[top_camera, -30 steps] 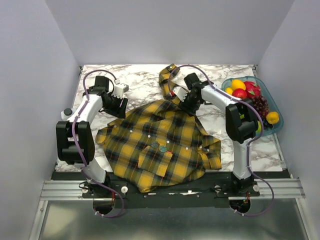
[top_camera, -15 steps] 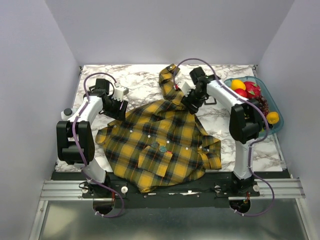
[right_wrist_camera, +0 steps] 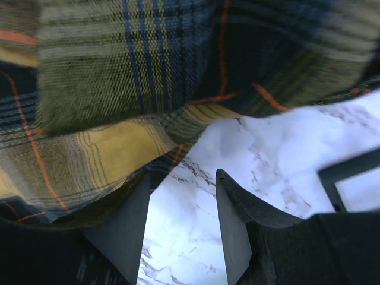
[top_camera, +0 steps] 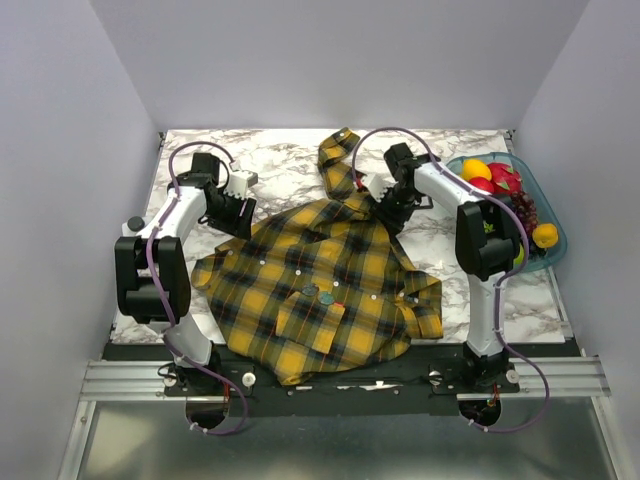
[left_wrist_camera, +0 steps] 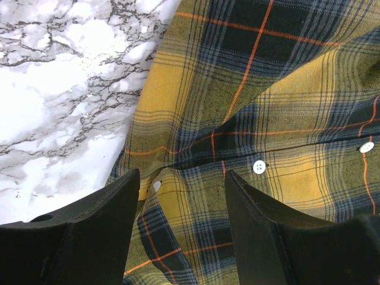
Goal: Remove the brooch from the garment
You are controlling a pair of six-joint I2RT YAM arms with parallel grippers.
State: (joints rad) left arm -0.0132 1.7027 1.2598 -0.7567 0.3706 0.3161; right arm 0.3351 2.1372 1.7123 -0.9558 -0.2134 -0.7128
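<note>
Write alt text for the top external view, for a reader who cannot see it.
A yellow and navy plaid shirt lies spread on a marble table, with a small teal brooch near its middle. The left pincer and right pincer stand open at its far edge.

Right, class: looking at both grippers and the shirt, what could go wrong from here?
The left gripper and right gripper, both open, sit at the plaid shirt's far edge; closing there could bunch cloth over the brooch. The right arm stands near the fruit tray and might knock it.
</note>
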